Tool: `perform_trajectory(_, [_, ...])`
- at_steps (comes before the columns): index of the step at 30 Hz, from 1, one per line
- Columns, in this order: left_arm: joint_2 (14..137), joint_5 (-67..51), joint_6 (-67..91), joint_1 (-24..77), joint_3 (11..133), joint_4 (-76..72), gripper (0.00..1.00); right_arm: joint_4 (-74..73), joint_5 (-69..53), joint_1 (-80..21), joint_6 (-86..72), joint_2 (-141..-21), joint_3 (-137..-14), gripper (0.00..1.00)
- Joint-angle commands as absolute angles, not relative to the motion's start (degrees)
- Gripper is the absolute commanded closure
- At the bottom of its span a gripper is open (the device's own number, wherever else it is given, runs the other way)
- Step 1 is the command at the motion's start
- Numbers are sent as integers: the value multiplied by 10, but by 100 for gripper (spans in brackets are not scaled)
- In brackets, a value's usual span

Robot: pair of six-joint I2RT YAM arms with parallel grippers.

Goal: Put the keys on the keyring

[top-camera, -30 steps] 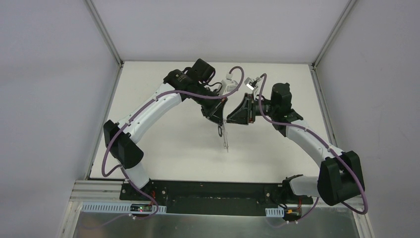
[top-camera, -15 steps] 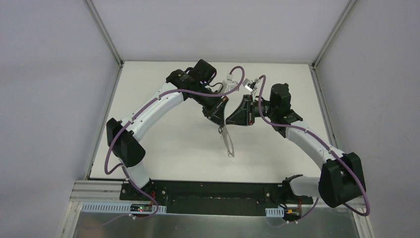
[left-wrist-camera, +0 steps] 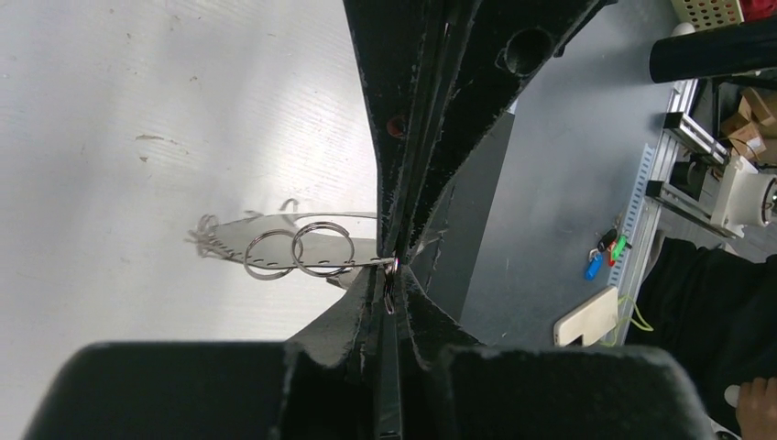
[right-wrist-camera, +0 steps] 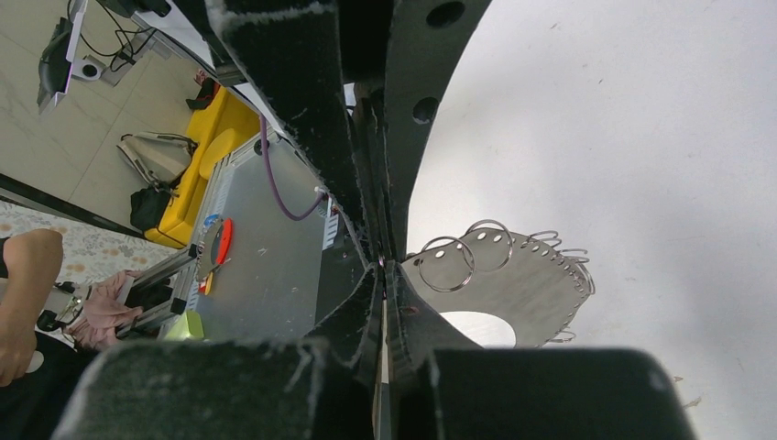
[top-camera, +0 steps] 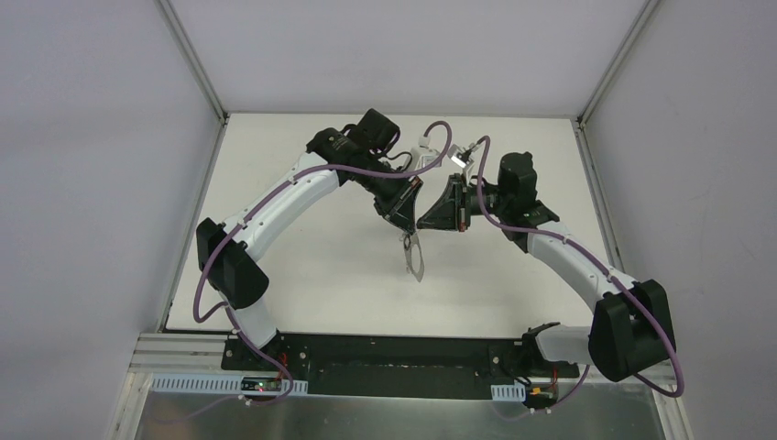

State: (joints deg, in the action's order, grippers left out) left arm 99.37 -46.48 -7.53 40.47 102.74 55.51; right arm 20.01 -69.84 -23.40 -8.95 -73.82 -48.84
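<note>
We see the left arm (top-camera: 284, 192) and the right arm (top-camera: 573, 261), both built of white curved links and black joint housings. A purple cable (top-camera: 443, 126) runs along each. The fingers (right-wrist-camera: 440, 55) are black, rough-edged, with small round holes.

A white table (top-camera: 311, 275) sits between pale grey walls (top-camera: 82, 183), a metal plate (top-camera: 394, 417) in front.

Keyring (right-wrist-camera: 531, 284) hanging by one end; I cannot pick out the key on any feed.
From overhead I see the keyring dangle narrow-end down from the pinched tips of the left gripper (left-wrist-camera: 389, 289). My right wrist feed shows it as a flat grey crescent around an oval opening, with small holes along its rim and thin wire loops threaded through, and two larger round rings (right-wrist-camera: 446, 264) nearest the held end.
</note>
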Motion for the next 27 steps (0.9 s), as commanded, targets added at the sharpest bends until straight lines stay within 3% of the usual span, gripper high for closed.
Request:
perform_trajectory(1, [968, -483, -79, 405, 1030, 512, 89, 257, -703, -229, -150, -735, -526, 100])
perform_trajectory(6, [934, -497, -28, 383, 969, 406, 76, 421, -691, -197, -292, -734, -497, 100])
perform_trajectory(10, [916, -516, 28, 364, 938, 331, 72, 529, -679, -181, -363, -734, -465, 100])
perform_trajectory(27, [912, -606, 121, 345, 900, 207, 72, 599, -680, -176, -391, -753, -444, 100])
